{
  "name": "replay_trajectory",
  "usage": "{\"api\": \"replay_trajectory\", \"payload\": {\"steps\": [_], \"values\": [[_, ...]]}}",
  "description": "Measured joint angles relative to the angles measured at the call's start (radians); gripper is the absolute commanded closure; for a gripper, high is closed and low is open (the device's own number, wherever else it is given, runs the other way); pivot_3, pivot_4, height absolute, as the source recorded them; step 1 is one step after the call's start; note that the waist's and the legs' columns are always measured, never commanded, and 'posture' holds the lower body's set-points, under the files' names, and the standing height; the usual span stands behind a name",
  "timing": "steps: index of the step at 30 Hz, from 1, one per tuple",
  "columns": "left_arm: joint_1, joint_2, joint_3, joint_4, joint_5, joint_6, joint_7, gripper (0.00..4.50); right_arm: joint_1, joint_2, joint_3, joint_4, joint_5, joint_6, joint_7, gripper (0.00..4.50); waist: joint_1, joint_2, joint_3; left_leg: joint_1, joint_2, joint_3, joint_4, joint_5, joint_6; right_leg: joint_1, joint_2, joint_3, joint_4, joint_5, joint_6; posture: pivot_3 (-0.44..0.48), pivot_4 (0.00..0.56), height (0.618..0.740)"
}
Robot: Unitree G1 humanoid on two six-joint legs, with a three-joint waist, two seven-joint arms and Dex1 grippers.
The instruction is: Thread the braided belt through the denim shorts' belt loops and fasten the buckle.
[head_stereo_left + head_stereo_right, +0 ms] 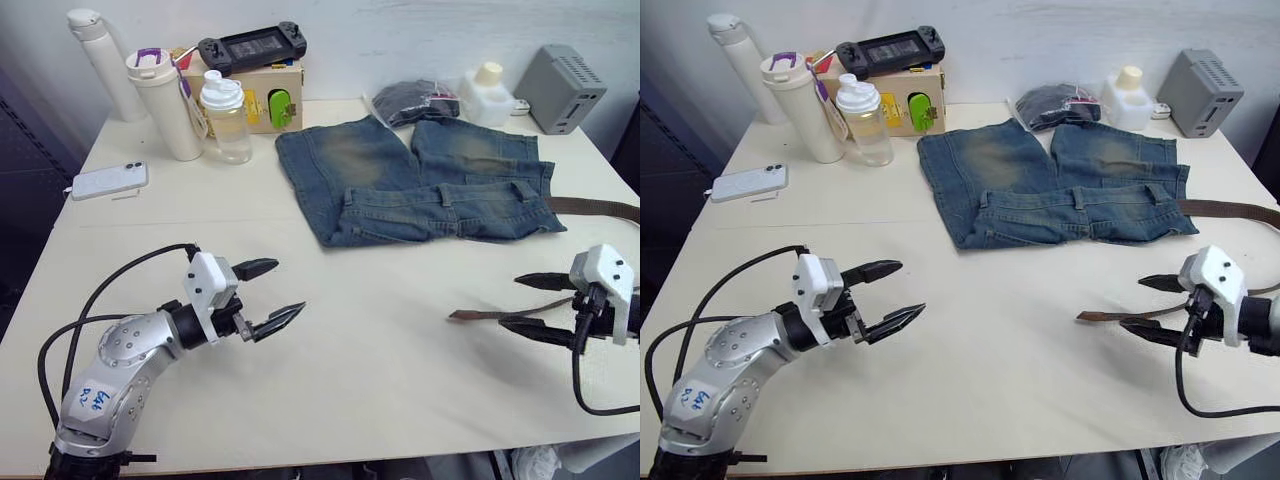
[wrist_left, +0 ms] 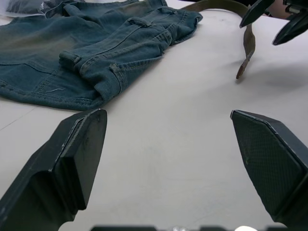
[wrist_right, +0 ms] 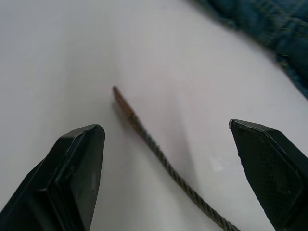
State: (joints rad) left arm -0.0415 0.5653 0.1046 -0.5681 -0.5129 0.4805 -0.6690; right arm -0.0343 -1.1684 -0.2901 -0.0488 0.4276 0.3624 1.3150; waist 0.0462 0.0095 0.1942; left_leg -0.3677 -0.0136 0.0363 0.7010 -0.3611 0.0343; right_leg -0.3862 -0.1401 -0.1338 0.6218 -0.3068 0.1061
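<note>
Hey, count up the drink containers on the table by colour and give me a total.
White insulated flask: 1
White tumbler with purple lid: 1
Clear plastic bottle with white cap: 1
Total: 3

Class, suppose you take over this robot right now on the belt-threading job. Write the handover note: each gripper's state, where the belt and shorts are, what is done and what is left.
Left gripper: open, holding nothing, above bare table near the robot.
Right gripper: open, straddling the braided belt near its tip, not closed on it.
Denim shorts: flat at the far middle of the table, waistband toward the robot, belt loops facing up.
Belt: one stretch lies by the shorts' right edge and runs off the picture; the tip rests on the table in front of the right gripper. I cannot see the buckle.
Done: nothing threaded.
Left: grasp the tip, feed it through every loop, fasten the buckle.
</note>
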Motion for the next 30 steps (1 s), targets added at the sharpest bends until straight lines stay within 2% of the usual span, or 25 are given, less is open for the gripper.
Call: {"api": "replay_trajectory", "payload": {"steps": [5,10,11,13,19,20,24,27,30], "values": [[0.026,0.001,0.007,-0.011,-0.001,0.011,0.011,0.00,-0.110,-0.040,0.193,0.127,-0.147,-0.057,0.033,0.05,0.003,0.000,0.000,0.000,-0.001,0.000,0.001,0.000,0.000,0.000,-0.002,0.000,-0.001,0.000,0.000,0.000,0.150,0.690],[0.057,0.001,0.016,-0.027,-0.001,0.023,0.027,0.00,-0.177,-0.029,0.299,0.236,-0.252,-0.117,0.036,0.05,0.002,0.000,0.000,0.000,-0.001,0.000,0.001,0.000,0.000,0.000,-0.002,0.000,-0.001,0.000,0.000,0.000,0.150,0.690],[0.059,0.001,0.016,-0.031,-0.002,0.024,0.028,0.00,-0.187,-0.024,0.305,0.243,-0.256,-0.121,0.034,0.55,0.001,0.000,0.000,0.000,-0.001,0.000,0.001,0.000,0.000,0.000,-0.002,0.000,0.000,0.000,0.000,0.000,0.150,0.690],[0.064,0.001,0.017,-0.051,-0.003,0.026,0.036,0.00,-0.198,-0.014,0.309,0.246,-0.264,-0.122,0.026,1.27,0.000,0.000,0.000,0.000,-0.001,0.000,0.001,0.000,0.000,0.000,-0.002,0.000,0.000,0.000,0.000,0.000,0.150,0.690],[0.063,0.002,0.017,-0.056,-0.006,0.032,0.042,0.00,-0.197,-0.008,0.314,0.239,-0.264,-0.125,0.044,4.17,0.004,0.000,0.000,0.000,-0.001,0.000,0.002,0.000,0.000,0.000,-0.002,-0.001,-0.001,0.000,0.000,0.000,0.150,0.690],[0.058,0.002,0.017,-0.056,-0.006,0.032,0.042,0.00,-0.197,-0.006,0.314,0.236,-0.264,-0.126,0.046,4.48,0.004,0.000,0.000,0.000,-0.001,0.000,0.002,0.000,0.000,0.001,-0.002,-0.001,-0.001,0.000,0.000,0.000,0.150,0.690],[0.015,0.003,0.016,-0.051,-0.015,0.036,0.033,0.00,-0.184,0.006,0.317,0.184,-0.251,-0.144,0.066,4.48,0.002,0.000,0.000,0.000,-0.001,0.000,0.002,0.000,-0.001,0.000,-0.001,0.000,0.000,0.000,0.000,0.000,0.150,0.690],[-0.061,0.008,0.009,-0.037,-0.048,0.054,0.001,0.00,-0.181,0.017,0.321,0.003,-0.190,-0.086,0.085,4.48,0.002,0.000,0.000,-0.001,-0.001,0.000,0.002,0.000,-0.001,-0.001,-0.001,0.000,0.000,0.000,0.000,0.000,0.150,0.690],[-0.175,0.035,-0.039,0.003,-0.085,0.075,-0.073,0.00,-0.258,0.048,0.337,-0.173,-0.141,0.021,0.065,4.48,0.001,0.000,0.000,-0.001,-0.001,0.000,0.002,0.000,-0.001,-0.001,-0.001,0.000,0.001,0.000,0.000,0.000,0.150,0.690]]}}
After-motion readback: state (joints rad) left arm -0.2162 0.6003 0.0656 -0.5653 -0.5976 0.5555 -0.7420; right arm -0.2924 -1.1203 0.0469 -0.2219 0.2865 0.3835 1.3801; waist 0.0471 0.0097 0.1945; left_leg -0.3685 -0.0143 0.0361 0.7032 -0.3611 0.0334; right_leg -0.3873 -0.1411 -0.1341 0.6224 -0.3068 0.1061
